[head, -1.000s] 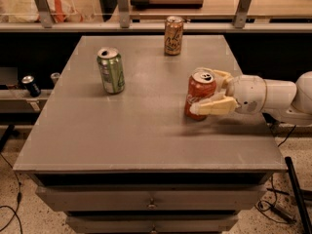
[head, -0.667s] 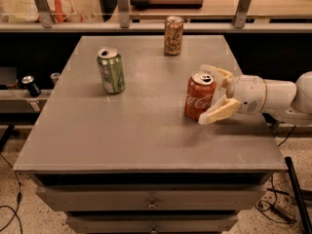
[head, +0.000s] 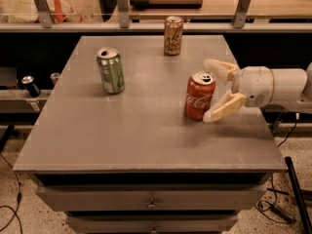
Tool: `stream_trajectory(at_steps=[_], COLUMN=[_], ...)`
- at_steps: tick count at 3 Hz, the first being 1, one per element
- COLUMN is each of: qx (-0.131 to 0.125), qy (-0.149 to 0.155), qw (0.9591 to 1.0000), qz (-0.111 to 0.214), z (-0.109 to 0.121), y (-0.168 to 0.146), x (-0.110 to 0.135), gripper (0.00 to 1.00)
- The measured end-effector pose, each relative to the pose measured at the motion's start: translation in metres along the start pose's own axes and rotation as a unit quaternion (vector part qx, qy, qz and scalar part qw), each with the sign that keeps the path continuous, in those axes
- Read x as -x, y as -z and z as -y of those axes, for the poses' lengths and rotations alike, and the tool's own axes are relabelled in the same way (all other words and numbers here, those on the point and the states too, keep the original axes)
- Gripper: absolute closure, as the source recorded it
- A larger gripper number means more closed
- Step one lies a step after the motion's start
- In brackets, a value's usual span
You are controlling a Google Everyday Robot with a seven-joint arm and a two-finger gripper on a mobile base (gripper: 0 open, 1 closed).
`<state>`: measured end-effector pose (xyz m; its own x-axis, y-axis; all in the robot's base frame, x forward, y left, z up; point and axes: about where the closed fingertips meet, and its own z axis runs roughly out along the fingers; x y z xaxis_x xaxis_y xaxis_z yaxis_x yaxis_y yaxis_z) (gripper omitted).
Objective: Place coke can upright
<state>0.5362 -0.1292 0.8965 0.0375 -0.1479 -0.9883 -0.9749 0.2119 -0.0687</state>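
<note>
The coke can (head: 199, 96), red-orange with white script and a silver top, stands upright on the grey table (head: 141, 130) right of centre. My gripper (head: 211, 90) reaches in from the right at the can's right side. Its cream fingers (head: 225, 107) are spread wide, one behind the can's top and one in front near its base. They do not clamp the can.
A green can (head: 110, 70) stands upright at the left-centre of the table. A tan can with dark script (head: 173, 35) stands near the far edge. A shelf with rails runs behind the table. Drawers sit below the front edge. Small cans (head: 30, 85) lie on a lower ledge at the left.
The fingers have moved off the coke can and the gripper has drawn back slightly to the right. The can stays standing upright.
</note>
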Motion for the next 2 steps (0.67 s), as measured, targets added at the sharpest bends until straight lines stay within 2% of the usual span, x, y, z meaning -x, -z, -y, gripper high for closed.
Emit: stream_trajectory(at_steps=[1, 2], qx=[-0.007, -0.017], qy=[0.037, 0.068], qw=[0.9968, 0.9865], qz=[-0.070, -0.148], z=[-0.001, -0.003], y=[0.011, 0.028], x=[0.007, 0.013], gripper=[0.00, 0.00])
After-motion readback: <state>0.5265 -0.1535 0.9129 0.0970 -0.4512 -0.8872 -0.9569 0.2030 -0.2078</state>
